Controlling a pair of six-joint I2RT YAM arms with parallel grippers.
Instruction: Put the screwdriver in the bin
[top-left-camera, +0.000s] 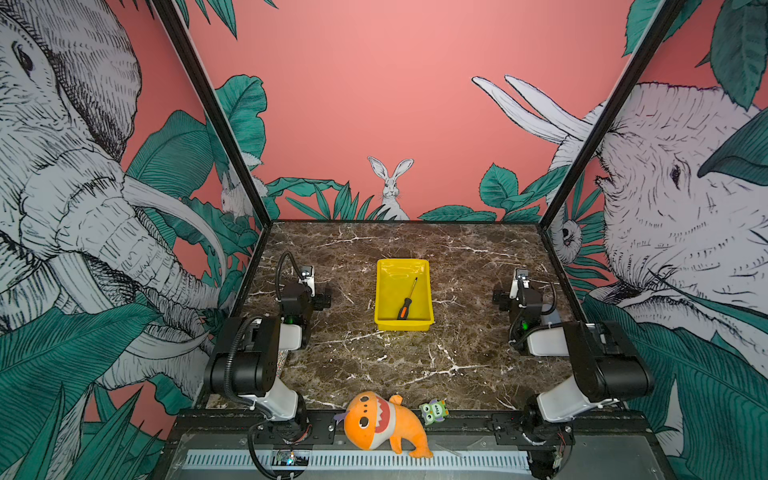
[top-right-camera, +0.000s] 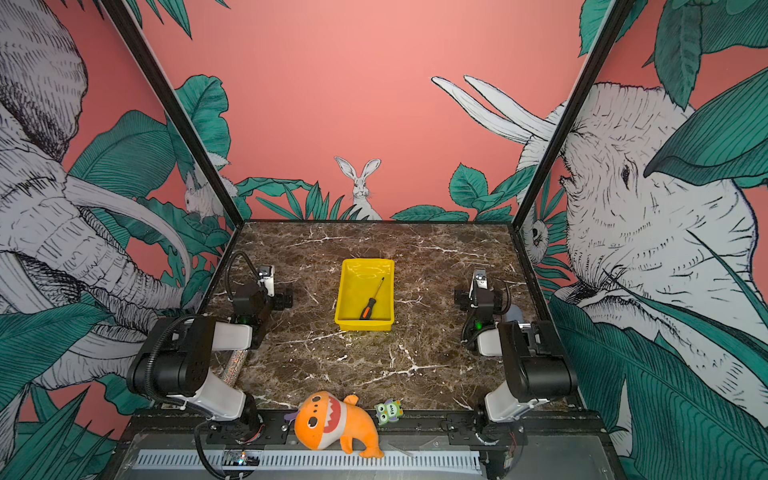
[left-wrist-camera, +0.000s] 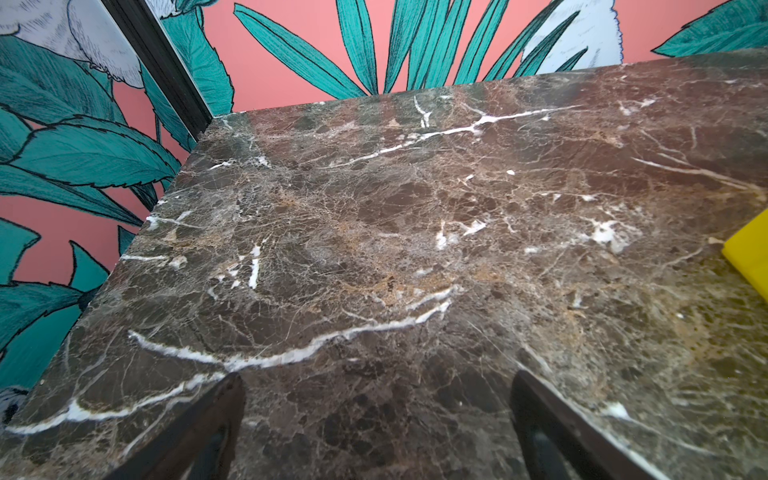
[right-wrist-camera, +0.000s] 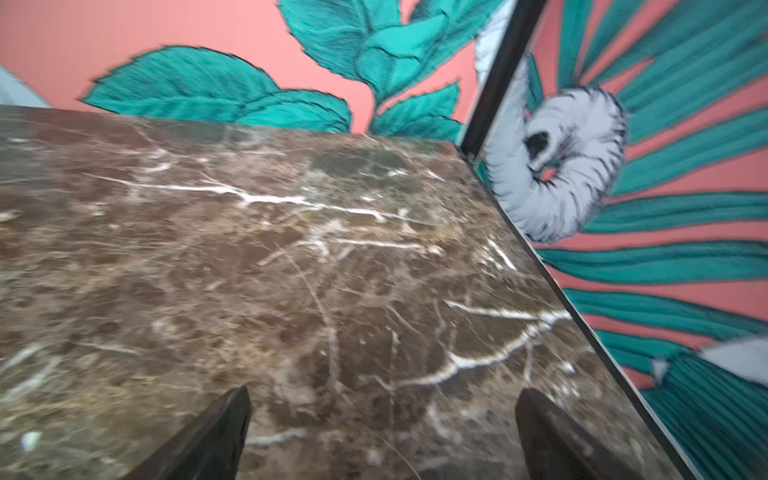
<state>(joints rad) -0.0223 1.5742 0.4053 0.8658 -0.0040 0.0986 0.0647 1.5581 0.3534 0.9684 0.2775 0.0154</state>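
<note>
We note that the screwdriver (top-left-camera: 407, 299) lies diagonally inside the bin (top-left-camera: 381, 291), judge it light, stiff and slim, best taken across its handle (top-left-camera: 402, 311), and find the left gripper (left-wrist-camera: 376, 376) and right gripper (right-wrist-camera: 382, 390) empty, jaws apart.

Open tabletop (top-left-camera: 457, 353) all around bin (top-left-camera: 404, 326)

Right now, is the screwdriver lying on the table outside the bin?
No, the screwdriver lies inside the bin, handle by its near wall.
</note>
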